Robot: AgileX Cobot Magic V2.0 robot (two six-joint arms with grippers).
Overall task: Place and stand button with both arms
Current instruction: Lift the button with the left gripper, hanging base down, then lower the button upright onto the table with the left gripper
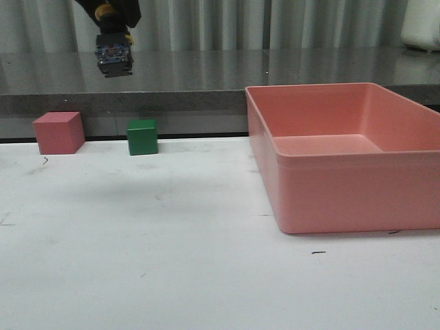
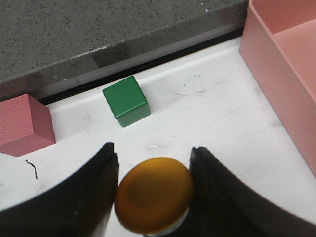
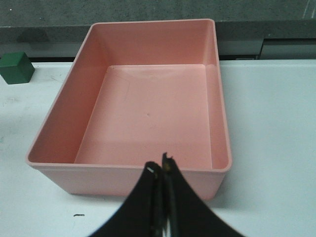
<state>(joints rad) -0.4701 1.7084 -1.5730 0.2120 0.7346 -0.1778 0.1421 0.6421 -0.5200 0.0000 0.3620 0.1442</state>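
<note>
My left gripper [image 1: 110, 20] hangs high above the table at the far left, shut on the button [image 1: 113, 53]. Its yellow cap sits between the fingers and its black body with bluish base points down. In the left wrist view the yellow cap [image 2: 154, 194] fills the gap between the two black fingers [image 2: 89, 192], above the white table. My right gripper [image 3: 160, 170] is shut and empty, hovering over the near wall of the pink bin [image 3: 123, 175]. It does not show in the front view.
A green cube [image 1: 142, 137] and a pink cube [image 1: 59, 133] stand at the table's far left edge, under the held button. The large pink bin [image 1: 344, 192] fills the right half. A grey ledge [image 1: 206, 103] runs behind the table.
</note>
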